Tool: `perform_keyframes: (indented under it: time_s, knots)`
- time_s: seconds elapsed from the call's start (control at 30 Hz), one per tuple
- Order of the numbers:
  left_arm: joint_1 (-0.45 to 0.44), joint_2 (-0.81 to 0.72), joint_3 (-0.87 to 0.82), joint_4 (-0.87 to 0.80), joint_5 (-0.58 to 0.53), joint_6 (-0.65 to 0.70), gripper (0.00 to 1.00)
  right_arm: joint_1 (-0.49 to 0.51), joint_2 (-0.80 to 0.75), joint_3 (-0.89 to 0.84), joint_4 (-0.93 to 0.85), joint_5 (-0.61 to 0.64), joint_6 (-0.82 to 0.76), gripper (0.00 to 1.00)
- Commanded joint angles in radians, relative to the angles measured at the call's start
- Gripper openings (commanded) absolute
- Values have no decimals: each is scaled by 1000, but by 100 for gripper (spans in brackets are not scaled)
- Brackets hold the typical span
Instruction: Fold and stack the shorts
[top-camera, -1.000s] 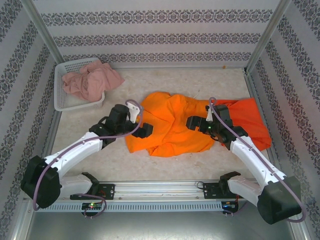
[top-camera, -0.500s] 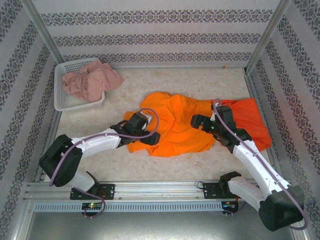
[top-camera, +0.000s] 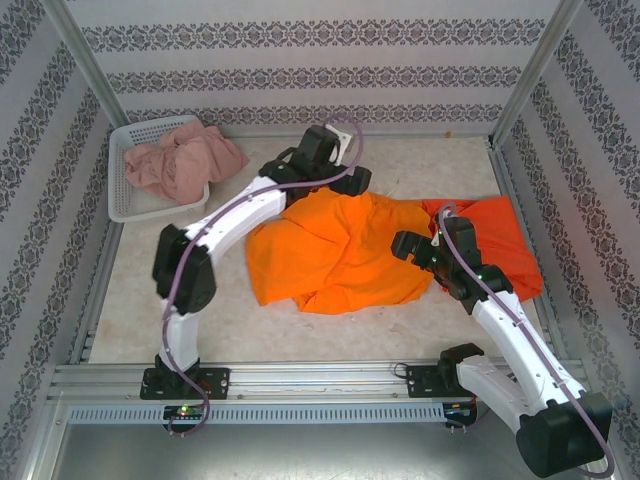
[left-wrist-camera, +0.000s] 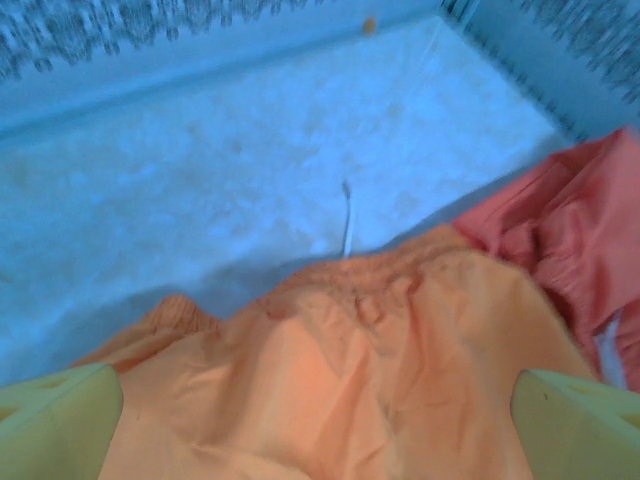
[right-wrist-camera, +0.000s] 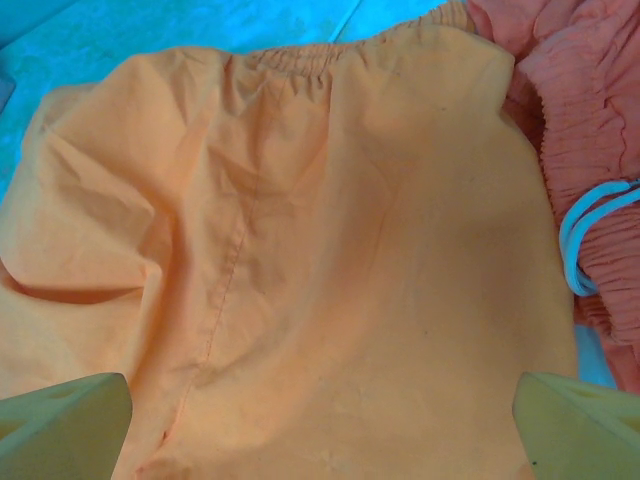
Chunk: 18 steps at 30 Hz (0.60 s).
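The yellow-orange shorts (top-camera: 335, 250) lie crumpled mid-table, gathered waistband (left-wrist-camera: 380, 275) toward the back wall. Bright red-orange shorts (top-camera: 500, 240) lie partly under their right side, white drawstring (right-wrist-camera: 595, 215) showing. Dusty pink shorts (top-camera: 185, 160) spill out of the basket. My left gripper (top-camera: 335, 178) hovers open over the far edge of the orange shorts, its fingers (left-wrist-camera: 60, 420) wide apart and holding nothing. My right gripper (top-camera: 412, 245) stands open above the orange shorts' right part, its fingers (right-wrist-camera: 580, 425) spread with only flat cloth (right-wrist-camera: 330, 250) beneath.
A white mesh basket (top-camera: 125, 205) stands at the back left against the wall. Patterned walls and metal posts enclose the table. Bare tabletop (top-camera: 180, 270) lies left of and in front of the orange shorts.
My left arm has swung from the orange shorts' near-left edge up to their far edge by the back wall. My right gripper shifted slightly right.
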<state>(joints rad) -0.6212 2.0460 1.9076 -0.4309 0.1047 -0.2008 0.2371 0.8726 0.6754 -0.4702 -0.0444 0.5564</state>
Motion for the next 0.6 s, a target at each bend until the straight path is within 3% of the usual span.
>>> perform_keyframes:
  time_s: [0.0, 0.1, 0.2, 0.37, 0.47, 0.57]
  knots:
    - [6, 167, 137, -251, 38, 33, 100, -16, -6, -19, -24, 8, 25, 98]
    - [6, 295, 256, -319, 58, 12, 100, -18, -6, -22, -25, 6, 28, 98]
    - [4, 346, 258, -343, 75, 10, 89, -21, -11, -22, -37, 5, 28, 98]
    - [4, 268, 22, -255, 61, 79, 56, -26, -4, -40, -56, -21, 38, 98]
    - [4, 192, -153, -170, 40, 172, 32, -26, 12, -56, -54, -51, 50, 98]
    - [4, 122, -298, -104, 37, 301, 21, -26, 35, -61, -59, -61, 54, 98]
